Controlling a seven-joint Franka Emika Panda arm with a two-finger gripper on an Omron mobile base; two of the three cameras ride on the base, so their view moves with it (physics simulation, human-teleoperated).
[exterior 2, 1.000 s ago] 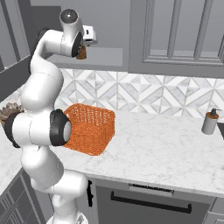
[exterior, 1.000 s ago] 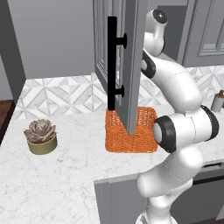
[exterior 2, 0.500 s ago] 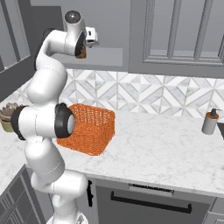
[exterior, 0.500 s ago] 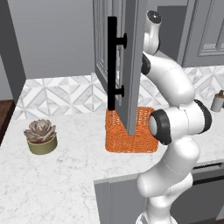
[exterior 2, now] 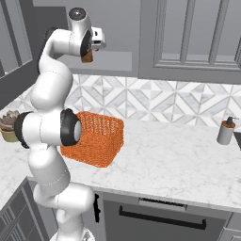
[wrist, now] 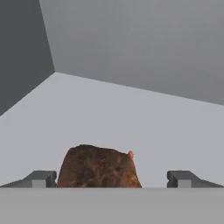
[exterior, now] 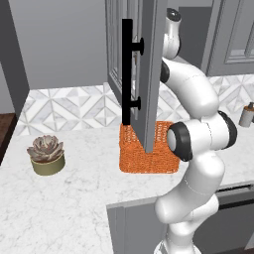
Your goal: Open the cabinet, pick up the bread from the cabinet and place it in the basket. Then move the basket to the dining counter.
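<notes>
The cabinet [exterior: 151,74] door stands swung open, its black bar handle [exterior: 127,69] facing me. My gripper [wrist: 111,178] reaches inside over the grey shelf, jaws open. The brown bread [wrist: 98,166] sits on the shelf between the fingertips [wrist: 41,178], nearer the left one, and neither finger presses on it. From the right base view the hand [exterior 2: 89,51] is up at the shelf with the bread [exterior 2: 87,57] just under it. The orange wicker basket [exterior 2: 96,136] rests on the marble worktop below, empty as far as I can see, also visible past the door [exterior: 149,154]. The dining counter is out of view.
A succulent pot [exterior: 47,155] stands at the worktop's left. A soap dispenser with a dark pump top stands far right by the tiled backsplash. The open door hangs over the basket's left part. Closed wall cupboards [exterior 2: 197,33] run to the right.
The hand has edged a little deeper into the cabinet toward the bread, and the arm's upper links have shifted. The jaws stayed open; the bread and basket have not moved.
</notes>
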